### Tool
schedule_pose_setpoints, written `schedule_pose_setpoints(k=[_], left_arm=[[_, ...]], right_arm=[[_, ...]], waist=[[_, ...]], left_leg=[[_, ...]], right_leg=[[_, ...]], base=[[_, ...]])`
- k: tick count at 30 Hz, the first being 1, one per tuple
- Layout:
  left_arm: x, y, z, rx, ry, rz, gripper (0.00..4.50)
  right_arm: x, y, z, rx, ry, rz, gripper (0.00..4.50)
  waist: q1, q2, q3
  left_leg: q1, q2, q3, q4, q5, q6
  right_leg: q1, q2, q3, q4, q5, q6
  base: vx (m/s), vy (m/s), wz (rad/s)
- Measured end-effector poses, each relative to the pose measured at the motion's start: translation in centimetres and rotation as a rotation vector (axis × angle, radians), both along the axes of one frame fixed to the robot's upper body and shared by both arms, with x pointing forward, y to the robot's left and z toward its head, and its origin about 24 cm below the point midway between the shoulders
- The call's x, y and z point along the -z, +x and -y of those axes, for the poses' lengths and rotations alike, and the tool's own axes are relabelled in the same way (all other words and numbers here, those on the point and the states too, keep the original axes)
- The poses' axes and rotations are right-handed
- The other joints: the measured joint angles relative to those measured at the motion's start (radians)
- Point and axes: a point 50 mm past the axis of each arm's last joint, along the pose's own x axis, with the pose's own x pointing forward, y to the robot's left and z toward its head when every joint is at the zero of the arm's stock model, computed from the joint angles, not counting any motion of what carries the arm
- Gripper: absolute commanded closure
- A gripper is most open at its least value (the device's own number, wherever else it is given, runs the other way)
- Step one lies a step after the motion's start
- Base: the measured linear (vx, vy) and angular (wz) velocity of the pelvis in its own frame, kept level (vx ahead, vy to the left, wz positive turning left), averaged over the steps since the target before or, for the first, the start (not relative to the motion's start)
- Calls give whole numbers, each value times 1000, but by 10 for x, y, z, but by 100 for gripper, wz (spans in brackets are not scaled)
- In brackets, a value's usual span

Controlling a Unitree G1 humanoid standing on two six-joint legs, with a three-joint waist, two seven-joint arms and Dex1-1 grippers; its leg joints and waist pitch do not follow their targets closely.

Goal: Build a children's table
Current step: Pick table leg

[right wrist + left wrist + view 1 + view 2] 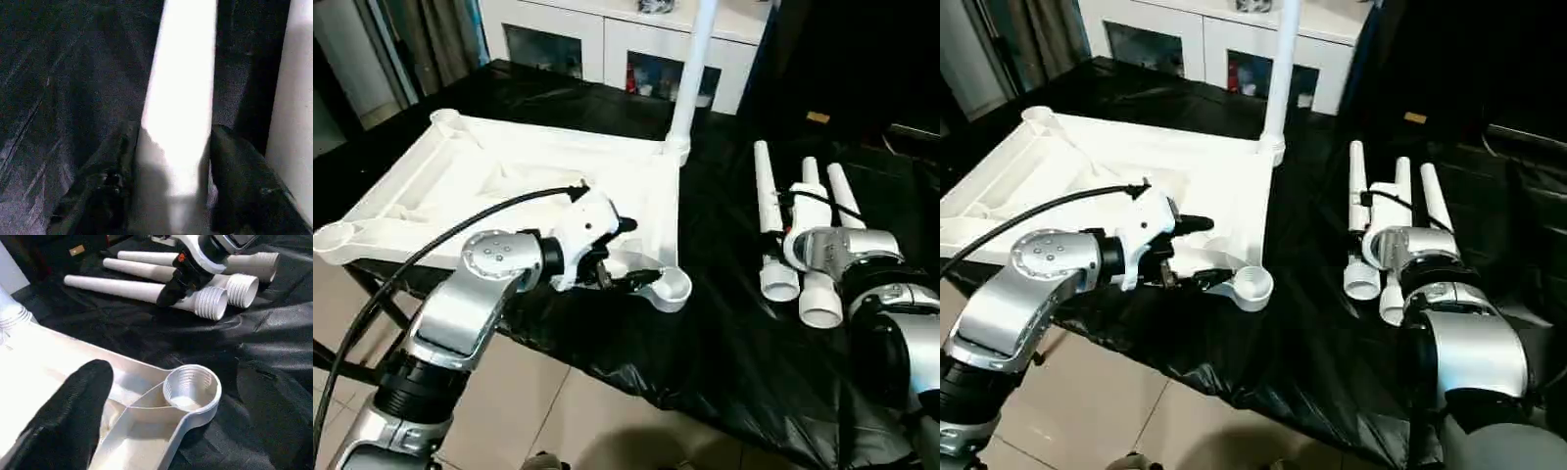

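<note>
The left gripper's fingers stand spread over the upturned tabletop, while the right gripper's fingers straddle a loose leg on the black-covered surface.

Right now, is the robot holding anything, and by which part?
The right gripper straddles one lying leg along its shaft; a firm hold cannot be told. The left gripper hangs open over the tabletop, holding nothing.

Left fingers apart (right straddling).
</note>
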Motion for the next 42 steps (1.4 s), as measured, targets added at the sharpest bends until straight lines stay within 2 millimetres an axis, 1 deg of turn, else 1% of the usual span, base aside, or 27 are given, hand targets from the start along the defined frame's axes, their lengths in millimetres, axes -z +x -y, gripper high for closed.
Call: schedule_pose_setpoints(k=[4, 8, 12, 14, 16, 17, 20, 22, 24, 25, 26, 27, 29, 31, 34, 36, 39, 42], left_arm=[[0, 0, 0, -1, 1, 1, 0], [0, 0, 0, -2, 1, 2, 0], [-1, 1, 2, -16, -20, 12, 0], [-3, 4, 5, -40, -47, 27, 0], [-8, 11, 8, -96, -101, 50, 0], [-12, 16, 10, -130, -139, 67, 0], [-20, 22, 12, -185, -203, 93, 0], [-25, 29, 15, -256, -295, 106, 0], [-28, 33, 18, -318, -326, 78, 0], [-29, 36, 19, -337, -331, 61, 0], [-29, 38, 19, -363, -346, 47, 0], [-29, 39, 19, -368, -351, 40, 0], [-29, 41, 21, -386, -410, 0, 0], [-32, 42, 24, -375, -476, -31, 0], [-40, 40, 35, -327, -621, -110, 0], [-51, 39, 45, -285, -745, -178, 0], [-62, 38, 53, -243, -856, -254, 0], [-63, 35, 59, -200, -911, -324, 0]], right_arm=[[0, 0, 0, 1, -1, -2, 262], [1, 0, 0, 1, 0, -3, 264], [1, 0, 0, 32, 50, 11, 265], [0, 1, -2, 56, 137, 49, 265], [-6, 6, -7, 66, 270, 151, 266], [-13, 11, -11, 59, 348, 223, 266], [-33, 17, -12, 39, 462, 354, 266], [-46, 14, -9, 1, 592, 489, 266], [-50, 3, -12, -73, 726, 565, 266], [-49, -2, -13, -95, 759, 577, 266], [-47, -7, -15, -116, 794, 585, 266], [-46, -9, -16, -120, 801, 589, 266], [-44, -21, -16, -140, 849, 623, 266], [-49, -29, -17, -163, 885, 673, 266], [-62, -46, -16, -225, 969, 796, 266], [-72, -61, -19, -289, 1047, 880, 266], [-80, -77, -24, -374, 1116, 922, 266], [-82, -88, -30, -441, 1143, 907, 267]], waist=[[0, 0, 0], [0, 0, 0], [0, 0, 0], [0, 0, 0], [0, 0, 0], [-1, 0, 0], [3, 0, 0], [9, 0, 0], [15, 0, 0], [17, 0, 0], [23, 0, 0], [24, 0, 0], [28, 0, 0], [29, 0, 0], [32, 0, 0], [39, 0, 0], [41, 1, 0], [42, 1, -1]], left_leg=[[0, 0, 0, 2, 0, 0], [0, 0, 0, 3, 0, 0], [0, 1, 0, 4, 0, 0], [0, 1, 0, 5, 0, 0], [-1, 1, 0, 5, 0, 0], [-2, 1, 0, 6, 0, 0], [-8, 1, -1, 6, 0, 0], [-10, 2, -1, 6, 3, 6], [-9, 2, -1, 7, 3, 8], [-9, 2, -1, 7, 3, 9], [-9, 2, -1, 7, 3, 10], [-9, 2, -1, 8, 3, 10], [-9, 2, -1, 8, 4, 10], [-9, 2, -1, 8, 4, 9], [-9, 2, -1, 8, 4, 9], [-9, 2, -1, 7, 4, 9], [-10, 2, -1, 7, 4, 9], [-10, 2, -1, 6, 4, 9]], right_leg=[[0, 0, 0, 1, 0, 0], [0, 0, 0, 2, 0, 0], [0, 0, 0, 4, 0, 0], [-1, 0, 0, 4, 0, 0], [-1, 0, 0, 5, 0, 0], [-3, 0, 0, 6, 0, 0], [-3, 0, -1, 6, 0, 0], [-3, 0, -1, 4, 0, 0], [-3, 0, -1, 3, 0, 0], [-4, 0, -1, 3, 0, 0], [-4, 0, -1, 3, 0, 0], [-4, 0, -1, 3, 0, 0], [-5, 0, -2, 3, 0, 0], [-5, -1, -2, 4, 0, 0], [-4, -1, -2, 3, 0, 0], [-4, -1, -2, 2, 0, 0], [-3, -1, -2, 1, 0, 0], [-2, 0, -2, -3, 2, 4]], base=[[0, 0, 0], [0, 0, 0], [0, 0, 0], [0, 0, 0], [0, 0, 0], [0, 0, 0], [0, 0, 0], [0, 0, 0], [0, 0, 0], [0, 0, 0], [0, 0, 0], [0, 0, 0], [0, 0, 0], [0, 0, 0], [0, 0, 0], [0, 0, 0], [0, 0, 0], [0, 0, 0]])
